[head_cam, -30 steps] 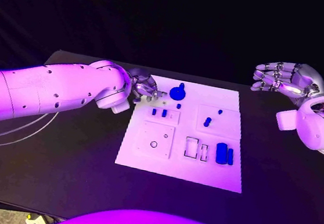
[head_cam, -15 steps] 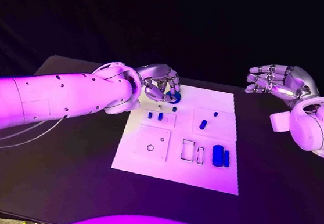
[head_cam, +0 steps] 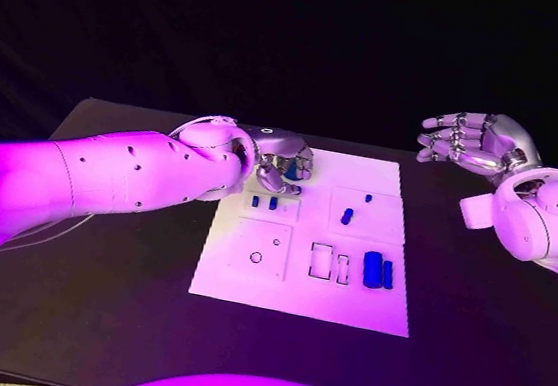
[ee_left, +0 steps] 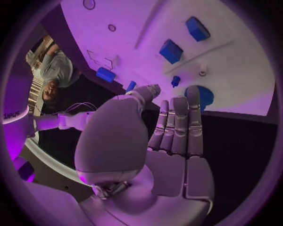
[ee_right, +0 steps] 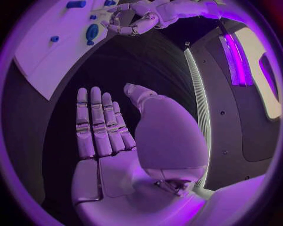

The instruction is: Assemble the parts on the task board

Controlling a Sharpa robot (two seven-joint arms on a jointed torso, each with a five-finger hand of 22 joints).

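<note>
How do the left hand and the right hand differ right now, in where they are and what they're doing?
The left hand is over the far edge of the white board, fingers beside the round blue part; the right hand is raised beyond the table's far right corner, away from the board. The left hand's fingers point down at the board; the right hand's are close together, half curled. Both hold nothing.

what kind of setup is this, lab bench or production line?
Most likely a lab or demo bench: one black table against a dark backdrop, a single white task board with small blue parts, and coloured light over everything. No conveyor or production fixtures in view.
</note>
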